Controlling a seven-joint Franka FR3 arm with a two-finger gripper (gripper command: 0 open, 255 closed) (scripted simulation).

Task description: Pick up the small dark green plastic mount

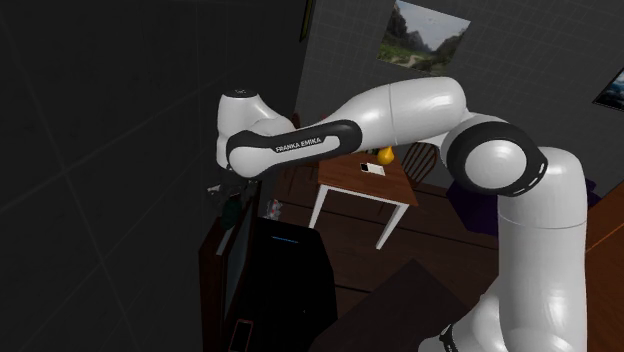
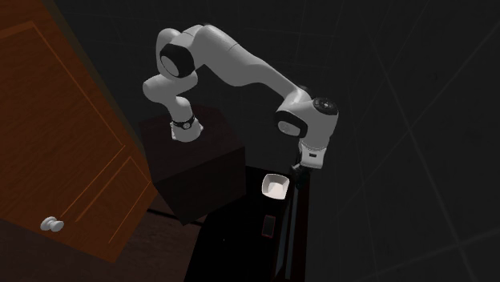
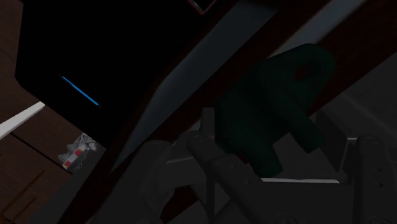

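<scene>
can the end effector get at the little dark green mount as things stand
Probably yes. The dark green mount sits right between the end effector's fingers, which appear to clasp it on both sides, with nothing in the way.

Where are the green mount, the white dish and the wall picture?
green mount [image 3: 267, 118], wrist view, middle of its body
white dish [image 2: 275, 186], second exterior view, its centre
wall picture [image 1: 422, 38], shoulder view, its centre

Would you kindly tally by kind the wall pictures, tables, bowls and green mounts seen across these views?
Wall pictures: 2
Table: 1
White bowl: 1
Dark green mount: 1
Total: 5
</scene>
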